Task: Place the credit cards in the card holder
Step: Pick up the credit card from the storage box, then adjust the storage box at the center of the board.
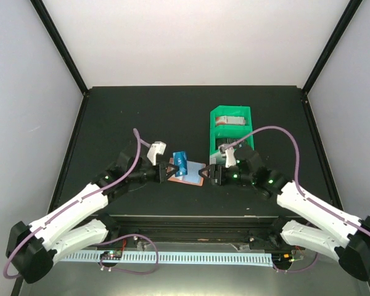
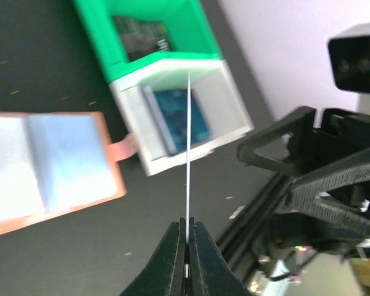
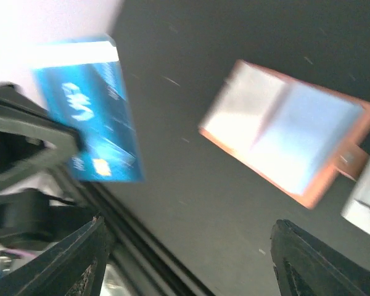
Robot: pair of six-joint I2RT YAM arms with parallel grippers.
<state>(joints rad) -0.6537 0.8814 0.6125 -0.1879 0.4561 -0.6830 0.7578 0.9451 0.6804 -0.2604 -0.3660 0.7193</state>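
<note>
left to right across the matte black worktop [image 1: 123, 117].

left gripper [image 1: 167, 170]: its dark fingers [image 2: 172, 262] are pressing together on a blue card [image 1: 180, 162], pinching its lower edge. the left wrist view is showing this thin, rigid plastic rectangle edge-on, as a pale hairline. in the top view the card is hanging over the left part of the card holder; whether the two are touching cannot be told. white lettering on its glossy face is blurring past reading.

card holder [image 1: 191, 177]: a flat salmon-orange rectangle, leather-like, is lying open near the middle of the near edge. pale shiny pockets are facing up, and a small snap tab [image 2: 123, 148] is sticking out toward the tray.

right gripper [image 1: 207, 174]: its fingers [image 3: 80, 265] are standing spread, holding nothing, just beside the holder's right end.

tray [image 1: 214, 123]: boxy green-and-white plastic is sitting right of centre, toward the far edge. it is holding a red-and-white card [image 1: 231, 120], a dark card [image 2: 142, 37] with unreadable print, and a second blue card [image 2: 184, 120] in the white compartment.
</note>
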